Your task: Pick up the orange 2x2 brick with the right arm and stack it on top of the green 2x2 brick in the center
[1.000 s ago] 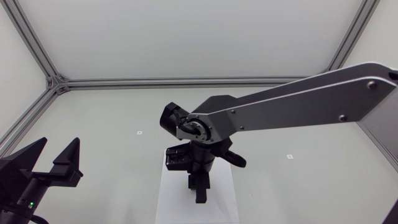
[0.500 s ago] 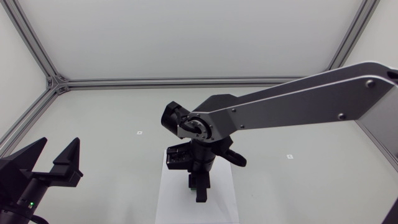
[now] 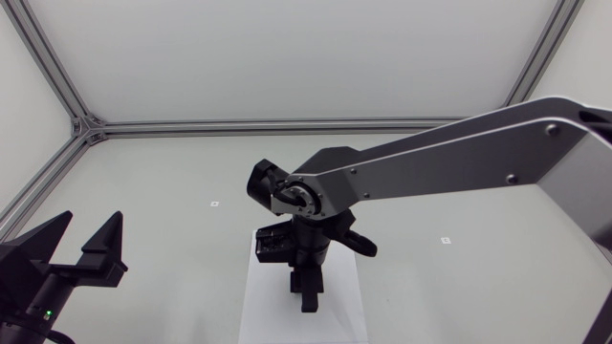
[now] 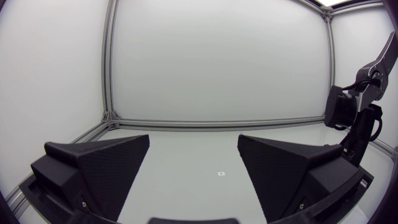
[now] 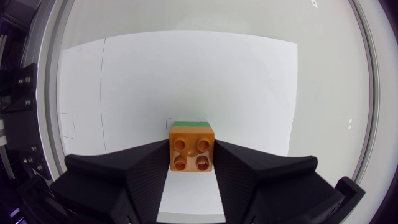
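Seating orange 2x2 brick (image 5: 191, 154) on green 2x2 brick (image 5: 191, 124)
My right gripper (image 5: 192, 148) was clamped on the orange 2x2 brick, directly above the green one; pressing straight down, studs aligned, seemed wisest.

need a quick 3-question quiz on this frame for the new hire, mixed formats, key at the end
1. True or false: the left gripper is open and holds nothing.
2. The right gripper is shut on: A) orange brick B) blue brick C) nothing.
3. Fill in: the brick showing just beyond the orange one in the right wrist view is ___.

Key: 1 true; 2 A; 3 green, the green brick.
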### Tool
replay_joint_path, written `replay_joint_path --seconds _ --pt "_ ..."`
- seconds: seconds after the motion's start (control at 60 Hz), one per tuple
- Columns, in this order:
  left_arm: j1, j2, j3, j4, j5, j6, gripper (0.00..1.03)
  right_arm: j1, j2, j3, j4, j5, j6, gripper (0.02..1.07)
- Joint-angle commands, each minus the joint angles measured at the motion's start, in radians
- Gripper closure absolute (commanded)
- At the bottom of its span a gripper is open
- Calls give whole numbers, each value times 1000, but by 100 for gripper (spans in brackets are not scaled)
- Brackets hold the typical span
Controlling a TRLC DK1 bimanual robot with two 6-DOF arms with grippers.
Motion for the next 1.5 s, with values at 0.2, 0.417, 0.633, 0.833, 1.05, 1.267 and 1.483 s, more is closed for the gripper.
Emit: replay_joint_path --seconds 0.2,0.417,0.633,0.833,1.05,1.267,1.483 --pt "3 -8 -41 -15 4 13 4 4 49 -5 -29 -1 -20 52" --pt "3 -8 -41 -14 4 13 4 3 58 0 -27 -4 -18 63" --pt "3 -8 -41 -15 4 13 4 6 60 6 -24 -7 -14 71" --pt "3 -8 -41 -14 4 13 4 17 62 10 -21 -9 -6 71" --pt "3 -8 -41 -14 4 13 4 27 68 14 -16 -9 6 71" --pt "3 -8 -41 -14 4 13 4 17 68 14 -13 -7 6 71" --pt "3 -8 -41 -15 4 13 4 9 68 12 -7 -7 6 70"
